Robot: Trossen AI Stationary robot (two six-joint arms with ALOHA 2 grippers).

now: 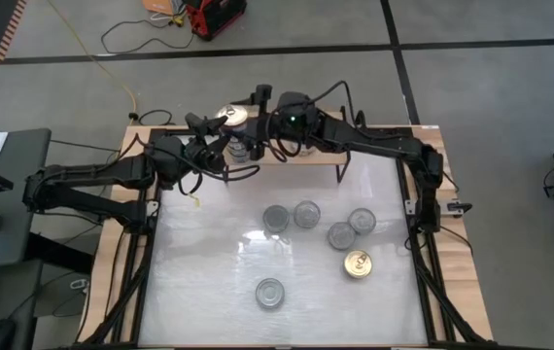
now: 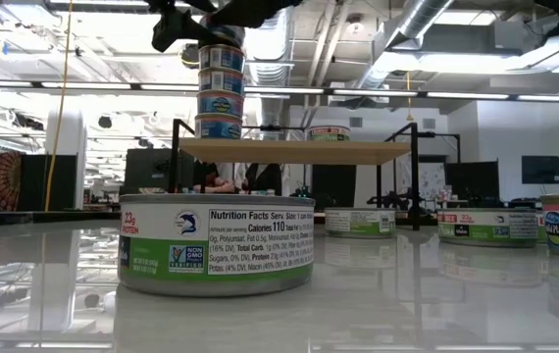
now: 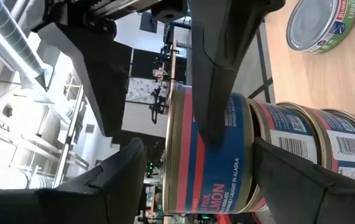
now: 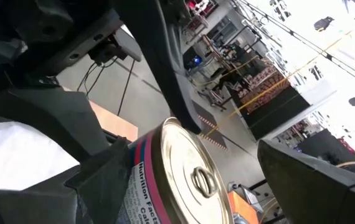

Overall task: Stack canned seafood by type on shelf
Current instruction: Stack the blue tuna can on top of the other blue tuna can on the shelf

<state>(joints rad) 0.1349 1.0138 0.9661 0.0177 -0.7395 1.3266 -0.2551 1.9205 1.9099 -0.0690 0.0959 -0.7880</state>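
Flanking top can (image 3: 218, 155) of shelf (image 2: 294, 150) stack – left gripper (image 3: 193, 171), right gripper (image 4: 184, 168) – fingers spread.

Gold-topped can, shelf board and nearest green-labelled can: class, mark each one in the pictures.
Gold-topped can (image 1: 357, 263), high view, middle of its lid.
Shelf board (image 2: 294, 150), low view, front edge of the wood.
Green-labelled can (image 2: 217, 245), low view, its side label.

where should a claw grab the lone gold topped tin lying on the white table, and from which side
Take the gold-topped round tin across its curved side wall, coming straight down from above. It stands upright with the flat pull-tab lid facing up, so the lid gives the fingers nothing to pinch. Set the fingers on the two sides away from the silver-topped round tin next to it, probably the safest line.
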